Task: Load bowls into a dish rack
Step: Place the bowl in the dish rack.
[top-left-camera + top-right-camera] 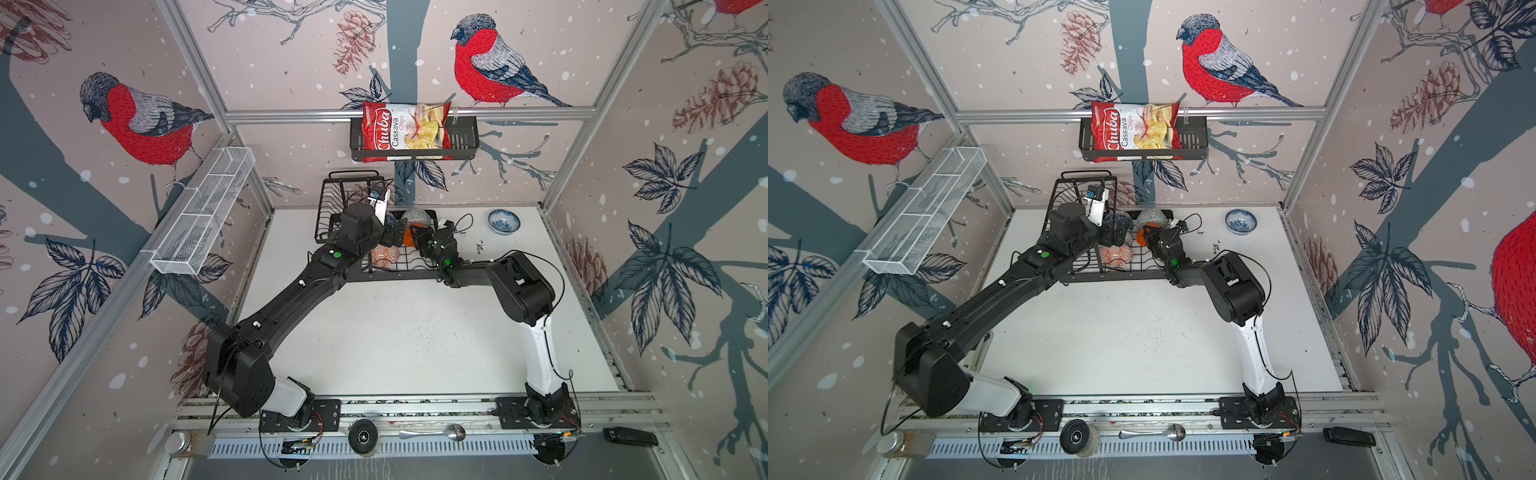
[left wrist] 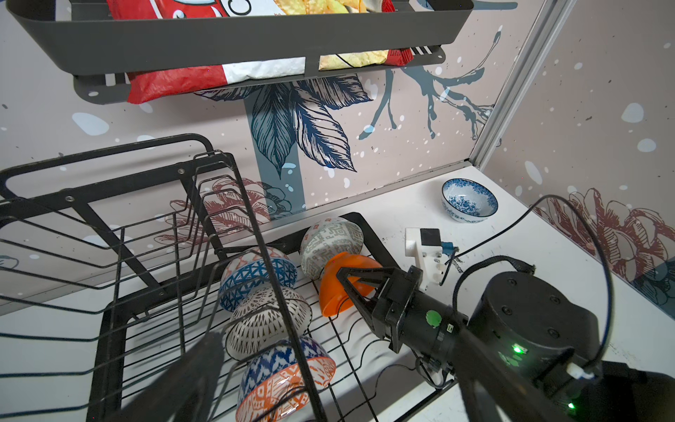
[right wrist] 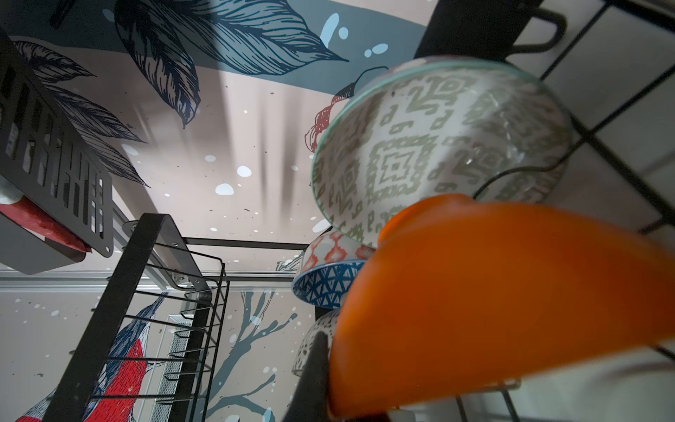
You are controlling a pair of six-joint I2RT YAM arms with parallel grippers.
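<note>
The black wire dish rack (image 1: pixel 395 275) (image 1: pixel 1113 277) (image 2: pixel 109 204) stands at the back of the table. In its lower tier lean a blue triangle bowl (image 2: pixel 255 277), a white black-lattice bowl (image 2: pixel 266 321), a red-orange patterned bowl (image 2: pixel 285 380) (image 1: pixel 384 254) and a grey-green bowl (image 2: pixel 328 241) (image 3: pixel 431 146). My right gripper (image 2: pixel 350 290) (image 1: pixel 419 237) is shut on the rim of the plain orange bowl (image 2: pixel 339 292) (image 3: pixel 493 299), tilted in the rack beside the grey-green one. My left gripper (image 1: pixel 395 232) (image 2: pixel 336 339) hangs open over the rack. A white bowl with blue flowers (image 1: pixel 503 221) (image 1: pixel 1240 221) (image 2: pixel 469 199) sits upright on the table.
A black shelf basket (image 1: pixel 465 143) with a chips bag (image 1: pixel 405 131) hangs on the back wall above the rack. A long white mesh basket (image 1: pixel 203 216) is fixed to the left wall. A spoon (image 1: pixel 434 433) and a jar (image 1: pixel 180 444) lie on the front rail.
</note>
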